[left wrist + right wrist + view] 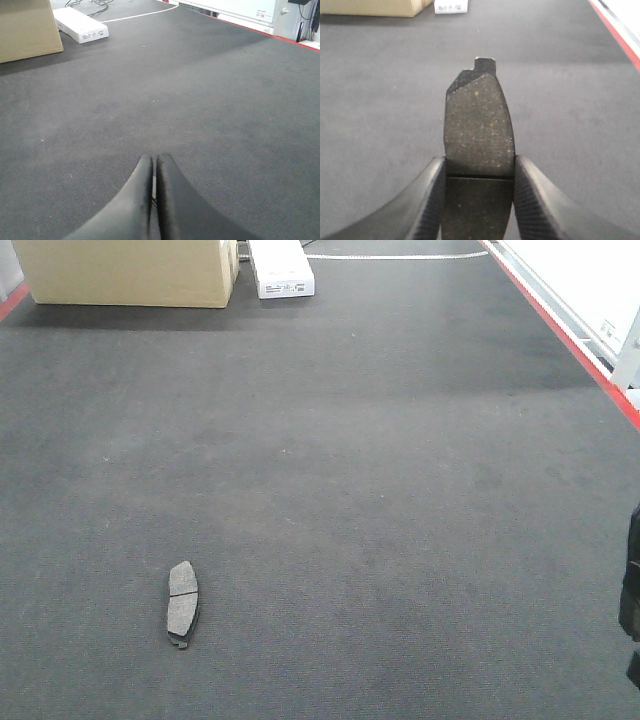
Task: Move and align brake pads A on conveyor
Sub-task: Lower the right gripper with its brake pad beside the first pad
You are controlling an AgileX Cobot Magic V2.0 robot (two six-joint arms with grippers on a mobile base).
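Observation:
One brake pad (182, 603) lies flat on the dark felt conveyor (350, 470) at the front left, long axis running away from me, groove across its middle. In the right wrist view a second brake pad (477, 125) sticks out forward from my right gripper (479, 167), which is shut on its two long edges near the centre groove, grainy face up, above the conveyor (380, 100). A dark part of the right arm (631, 600) shows at the front view's right edge. My left gripper (154, 162) is shut with nothing in it, high over bare conveyor (200, 90).
A cardboard box (125, 270) and a flat white box (280, 267) stand at the belt's far end, with a white cable (400, 256) beside them. The red frame edge (560, 330) runs along the right side, with a white wall beyond it.

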